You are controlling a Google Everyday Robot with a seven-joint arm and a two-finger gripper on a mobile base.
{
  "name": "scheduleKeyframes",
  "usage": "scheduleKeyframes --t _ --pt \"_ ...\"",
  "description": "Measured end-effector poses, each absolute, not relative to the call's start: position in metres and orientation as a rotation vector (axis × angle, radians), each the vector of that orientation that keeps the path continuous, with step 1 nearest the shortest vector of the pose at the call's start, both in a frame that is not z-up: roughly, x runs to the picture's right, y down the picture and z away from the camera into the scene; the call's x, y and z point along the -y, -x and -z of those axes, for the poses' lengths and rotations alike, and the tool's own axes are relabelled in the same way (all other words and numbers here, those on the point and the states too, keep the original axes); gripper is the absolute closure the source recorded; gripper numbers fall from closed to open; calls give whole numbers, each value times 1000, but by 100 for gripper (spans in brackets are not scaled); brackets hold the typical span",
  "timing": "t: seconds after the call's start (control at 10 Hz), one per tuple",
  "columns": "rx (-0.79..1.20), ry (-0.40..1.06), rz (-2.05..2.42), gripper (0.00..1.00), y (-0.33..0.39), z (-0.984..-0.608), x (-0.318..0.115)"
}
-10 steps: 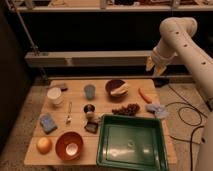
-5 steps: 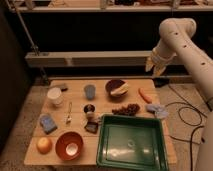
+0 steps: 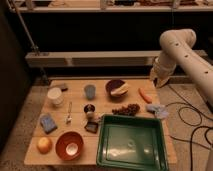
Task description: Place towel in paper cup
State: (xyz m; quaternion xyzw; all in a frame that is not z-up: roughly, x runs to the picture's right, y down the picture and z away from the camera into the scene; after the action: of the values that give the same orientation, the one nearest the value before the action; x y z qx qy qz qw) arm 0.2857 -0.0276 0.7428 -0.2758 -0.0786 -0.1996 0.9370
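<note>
Camera view. Paper cup [image 3: 55, 95] stood upright at the back left of the wooden table [image 3: 77, 129]; nothing seen inside it. Blue-grey cup [image 3: 90, 91] to its right, contents not discernible. Dark bowl [image 3: 110, 88] held a pale yellowish item. Orange bowl [image 3: 60, 143] at the front held something white. Green tray [image 3: 131, 118] at front right looked bare.

Towel [image 3: 157, 111] lay crumpled on the table's right edge, just behind the tray's far right corner, well apart from the paper cup. Between them: carrot [image 3: 145, 95], grapes [image 3: 126, 108], both cups' neighbours, a spoon [image 3: 69, 112]. Blue block [image 3: 48, 122] and an orange fruit [image 3: 44, 145] sat at left.

Gripper [image 3: 159, 76] hung above the table's back right corner, beyond the carrot, clear of the towel; how wide it stood could not be told.

Versus a second earlier: nothing shifted, arm unmoved.
</note>
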Motion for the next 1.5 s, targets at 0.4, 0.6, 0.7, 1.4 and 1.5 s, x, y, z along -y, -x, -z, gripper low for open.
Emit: scheduleKeyframes --t 0.4,0.6,0.7,1.4,1.5 --pt "176 560 306 75 -346 -746 -33" --pt "208 549 267 77 -364 -763 -62" --pt "231 538 248 68 -374 -772 -76" --pt "291 554 251 20 -374 -805 -78" --pt "297 564 255 20 -372 -809 -84"
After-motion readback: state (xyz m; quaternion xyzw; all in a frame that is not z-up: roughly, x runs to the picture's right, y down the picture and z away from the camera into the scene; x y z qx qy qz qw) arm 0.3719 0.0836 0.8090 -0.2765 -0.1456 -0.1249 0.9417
